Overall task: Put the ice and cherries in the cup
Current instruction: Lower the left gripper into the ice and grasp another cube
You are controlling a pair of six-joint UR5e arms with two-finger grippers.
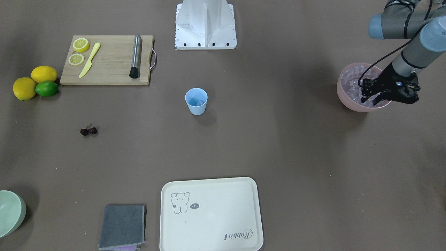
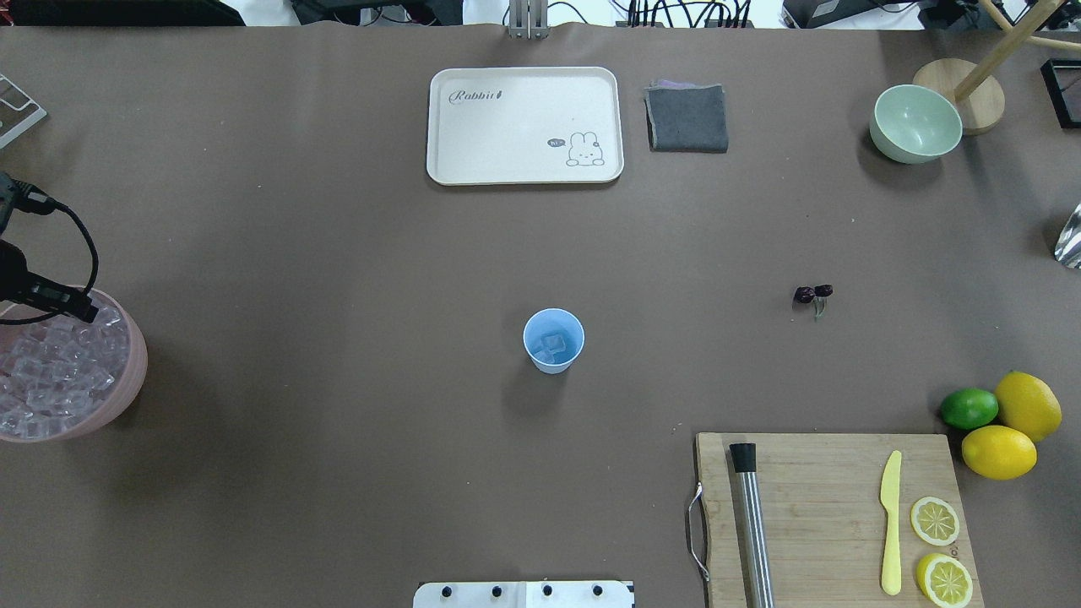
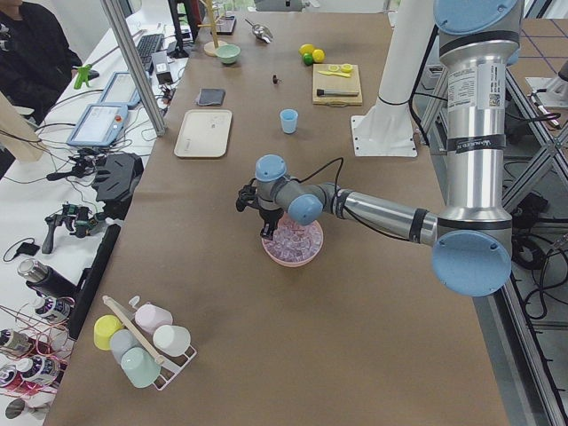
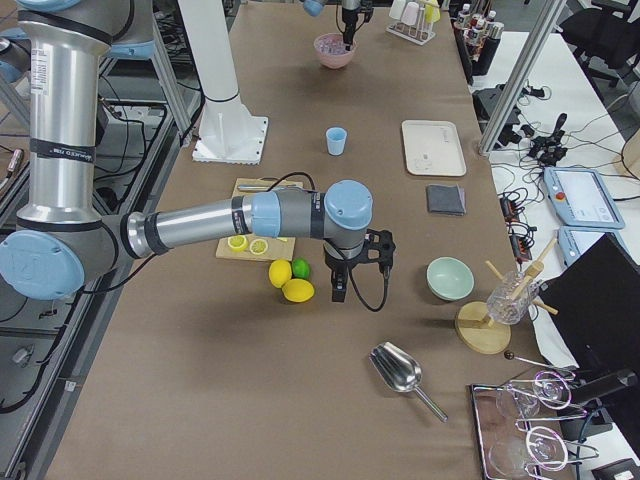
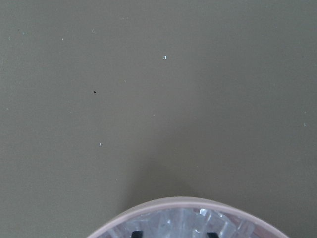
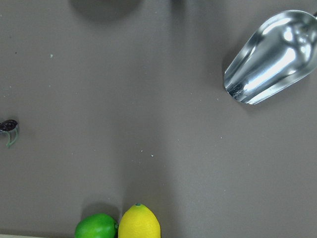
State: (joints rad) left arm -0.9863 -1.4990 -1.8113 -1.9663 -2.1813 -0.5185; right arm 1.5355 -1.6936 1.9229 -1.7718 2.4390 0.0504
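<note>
The blue cup [image 2: 554, 365] stands upright pretty much dead centre on the table [image 2: 338, 253], which is covered in a plain matte brown sheet, and a few clear cubes sit in its bottom. Seen from overhead, most of the ice [image 2: 51, 376] is heaped in the pink bowl [image 2: 135, 371] way out at 9 o'clock from the cup. The left gripper [image 1: 371, 101] hangs over that bowl with its fingertips [image 5: 137, 233] spread fairly wide and dipped into the cubes; I can't see whether one sits between them. The cherries [image 2: 812, 293] lie loose on the brown sheet around 3 o'clock, well apart from the cup. The right gripper [image 4: 339, 293] hovers beside the lemons [image 4: 290, 282], and its jaws stand wide open. The cream tray [image 2: 524, 127] is at 12 o'clock and the cutting board [image 2: 819, 507] at about 4. Around the table it's a lab: metal frames, cables, side benches, and a person [image 3: 31, 49] in dark clothes.
</note>
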